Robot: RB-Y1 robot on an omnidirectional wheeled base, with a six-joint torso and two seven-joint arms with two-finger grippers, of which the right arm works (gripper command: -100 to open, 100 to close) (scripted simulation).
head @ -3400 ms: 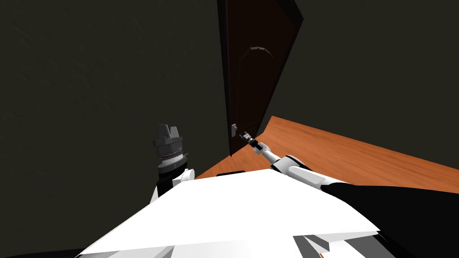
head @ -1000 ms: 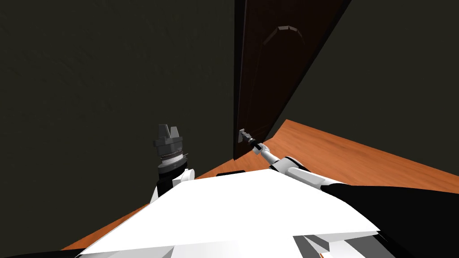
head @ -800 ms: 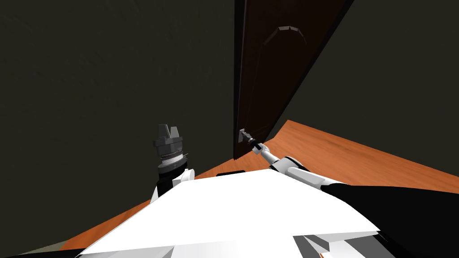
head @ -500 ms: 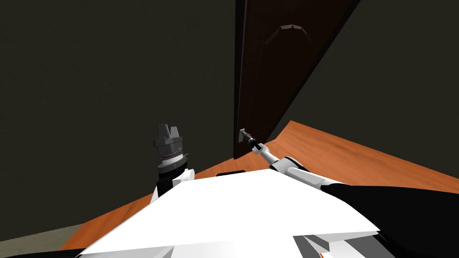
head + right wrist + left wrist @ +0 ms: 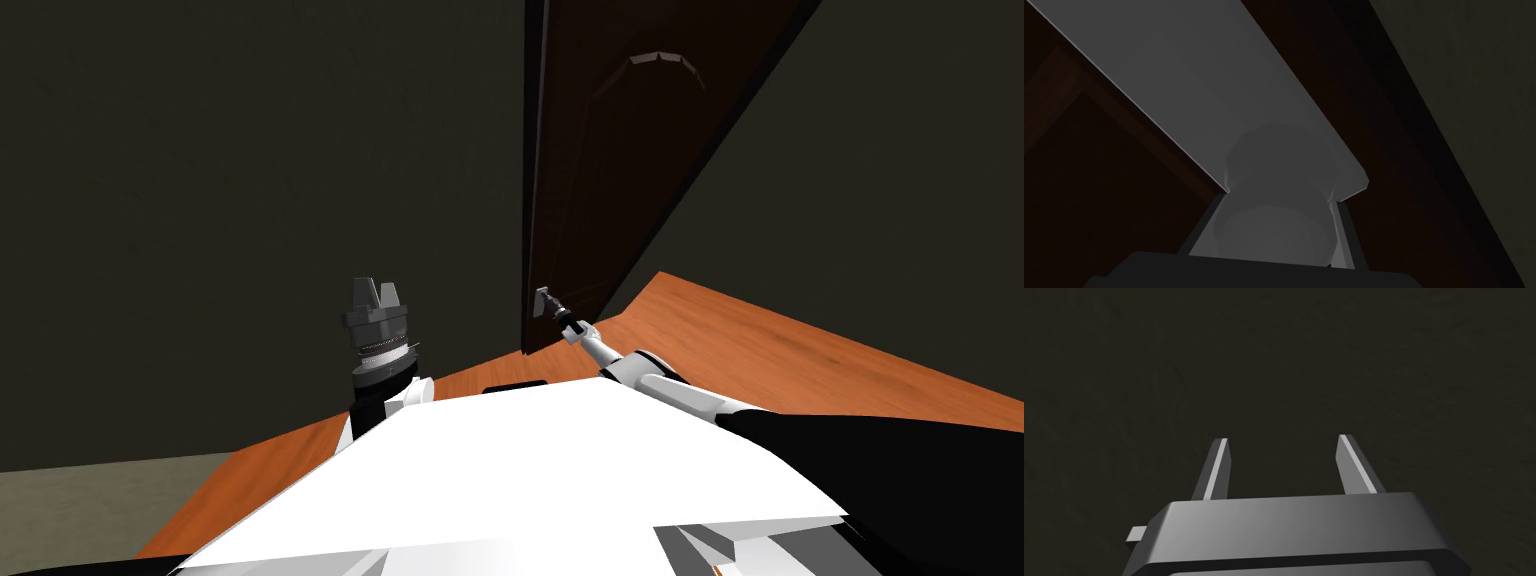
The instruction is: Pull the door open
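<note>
- Head view: my right claw (image 5: 549, 306) is out at the grey door handle (image 5: 543, 299), low on the free edge of the dark brown door (image 5: 610, 180). The leaf stands flush with the dark wall (image 5: 250, 200), above the orange wood floor (image 5: 800, 350). I judge the door still shut, with its whole swing left to go. My left claw (image 5: 376, 292) is raised near my chest, well apart from the door.
- Left wrist view: its fingers (image 5: 1216, 468) stand apart with nothing between them, so I take this arm to be idle.
- Right wrist view: the fingers (image 5: 1344, 235) press both sides of the handle's round neck, just under its flat grey lever, so the claw is clamped on it. The grip looks sound. What remains is drawing the leaf open.
</note>
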